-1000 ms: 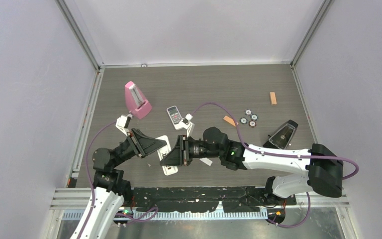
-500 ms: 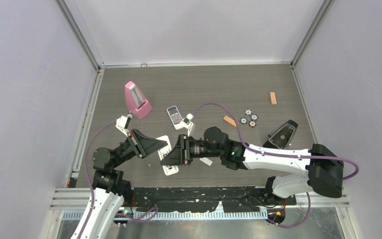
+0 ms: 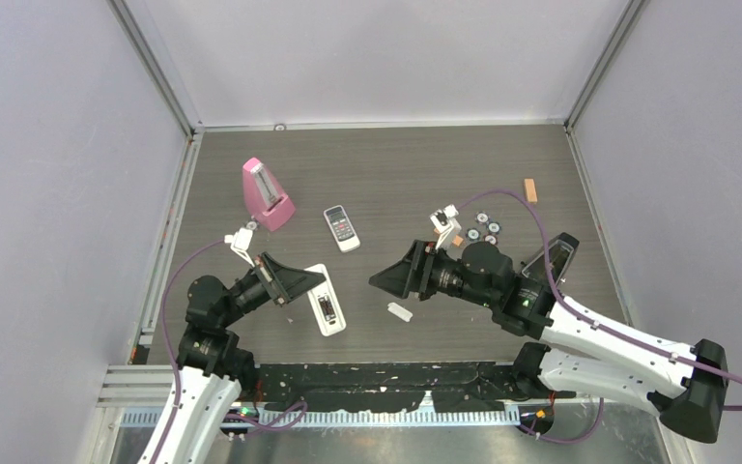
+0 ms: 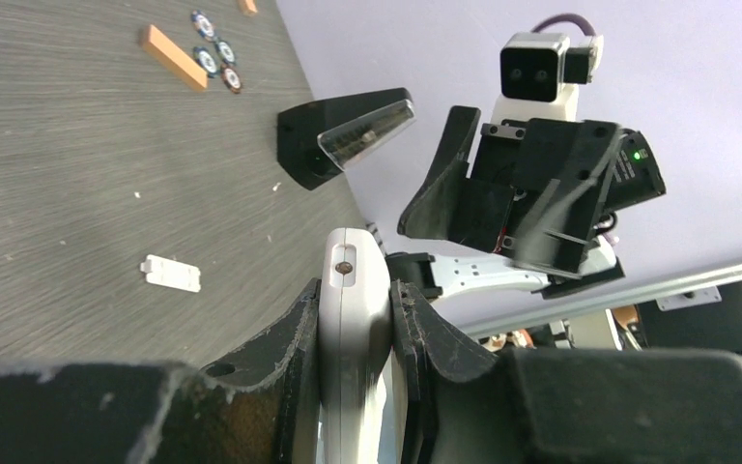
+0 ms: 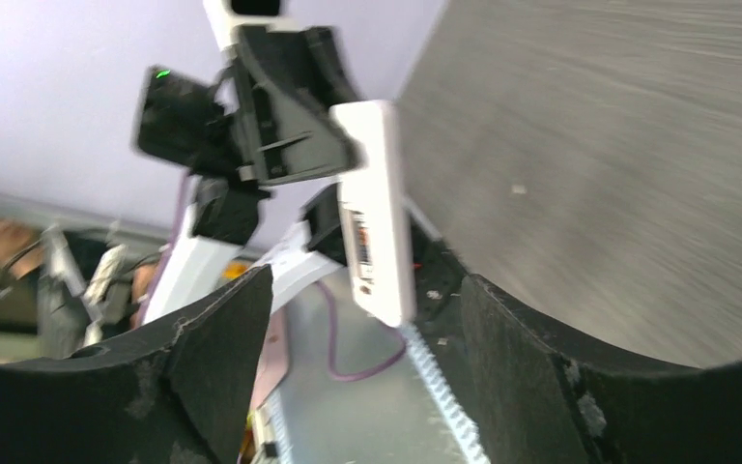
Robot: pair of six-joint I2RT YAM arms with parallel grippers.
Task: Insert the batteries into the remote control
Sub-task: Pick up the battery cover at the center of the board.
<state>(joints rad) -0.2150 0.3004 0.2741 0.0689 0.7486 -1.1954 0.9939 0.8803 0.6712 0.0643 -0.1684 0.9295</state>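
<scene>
Over grey table (image 3: 396,164): clamping remote (image 3: 328,314) with left gripper (image 3: 317,283). Just pulled right gripper (image 3: 379,280) back, spread and empty. Probably means batteries seated; leaves loose cover (image 3: 399,311) still to fit.

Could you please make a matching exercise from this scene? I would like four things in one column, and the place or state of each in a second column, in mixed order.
Things:
1. remote control
2. pink metronome
3. small white cover
4. right gripper

Places or states:
a. open, holding nothing
b. lying flat on the table, between the two arms
c. clamped in the left gripper
d. on the table, far back on the left

Pairs: 1-c, 2-d, 3-b, 4-a
</scene>
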